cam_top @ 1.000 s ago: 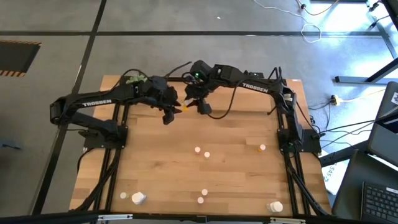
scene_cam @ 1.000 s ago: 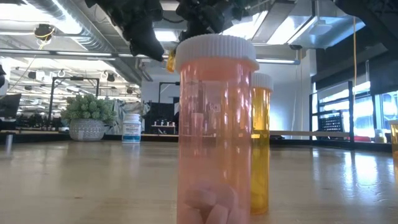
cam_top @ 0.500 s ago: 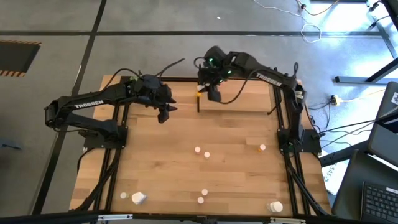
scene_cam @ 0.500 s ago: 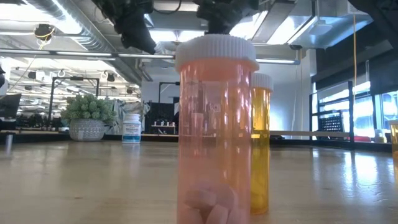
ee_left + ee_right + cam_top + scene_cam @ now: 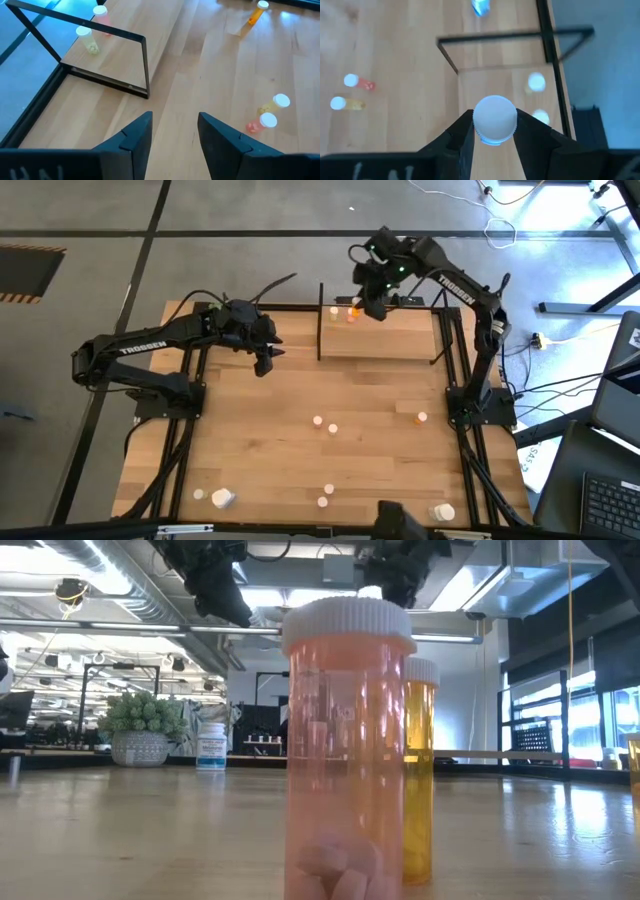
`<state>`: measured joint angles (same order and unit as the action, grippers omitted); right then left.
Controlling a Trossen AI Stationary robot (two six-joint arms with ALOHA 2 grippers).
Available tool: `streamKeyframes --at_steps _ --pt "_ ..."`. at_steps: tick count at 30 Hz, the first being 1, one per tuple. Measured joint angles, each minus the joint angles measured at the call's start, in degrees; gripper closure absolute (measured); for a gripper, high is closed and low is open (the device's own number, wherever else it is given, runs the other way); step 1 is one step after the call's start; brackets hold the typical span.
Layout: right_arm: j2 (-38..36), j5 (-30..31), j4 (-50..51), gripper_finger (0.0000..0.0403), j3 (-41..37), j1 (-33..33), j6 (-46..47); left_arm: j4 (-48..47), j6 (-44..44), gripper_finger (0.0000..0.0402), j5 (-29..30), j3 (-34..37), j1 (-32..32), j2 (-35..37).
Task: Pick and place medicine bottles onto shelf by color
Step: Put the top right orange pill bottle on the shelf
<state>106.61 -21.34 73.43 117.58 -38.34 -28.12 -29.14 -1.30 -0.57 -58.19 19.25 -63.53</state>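
Observation:
The shelf (image 5: 385,340), a light-wood board in a thin black frame, stands at the table's far right. Two white-capped bottles stand on its far left part, one yellowish (image 5: 86,39) and one pink (image 5: 102,14). My right gripper (image 5: 373,304) hovers above the shelf, beside those two, shut on a white-capped bottle (image 5: 494,119); the bottle's body is hidden below its cap. My left gripper (image 5: 264,363) is open and empty over the table, left of the shelf, and its fingers (image 5: 131,140) show spread in the left wrist view. My right gripper pinches the bottle at its white cap (image 5: 494,118) between its two fingers, one on each side. The fingers point down from above. The bottle is upright, cap up, lifted clear above the shelf board.
A pink (image 5: 318,421) and a yellow bottle (image 5: 333,428) stand mid-table, an orange one (image 5: 421,418) to the right. More bottles stand near the front edge (image 5: 326,496), with larger white ones (image 5: 222,499) (image 5: 443,512). A green plant (image 5: 140,725) and a blue-labelled bottle (image 5: 211,747) stand at the far left.
My right gripper has carried an orange bottle from beside my left gripper toward the table's far right, and now stands over the shelf. My left gripper has drawn back slightly toward the left.

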Motion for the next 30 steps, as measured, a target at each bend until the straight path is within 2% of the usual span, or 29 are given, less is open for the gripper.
streamKeyframes --at_steps 5,11,16,19,23,30 --pt "-0.1 -2.9 1.9 0.0279 -2.7 -4.2 0.1 0.0 0.0 0.0250 0.1 0.0 0.0 0.0" --pt "-2.0 -3.8 0.6 0.0279 -10.8 -7.0 1.0 0.0 0.0 0.0250 0.2 0.0 0.0 0.0" --pt "-6.1 -3.3 -9.4 0.0279 -20.1 -8.2 4.7 0.0 0.0 0.0250 2.4 0.0 0.0 0.0" --pt "-8.6 1.7 -17.5 0.0279 -26.0 -8.4 8.4 0.0 0.0 0.0250 3.6 0.0 0.0 0.0" --pt "-10.5 10.5 -23.3 0.0279 -32.2 -8.4 13.0 0.0 0.0 0.0250 4.1 0.0 0.0 0.0" --pt "-10.5 14.1 -31.9 0.0279 -40.1 -8.8 21.8 0.1 0.0 0.0250 4.1 0.0 0.0 0.0"
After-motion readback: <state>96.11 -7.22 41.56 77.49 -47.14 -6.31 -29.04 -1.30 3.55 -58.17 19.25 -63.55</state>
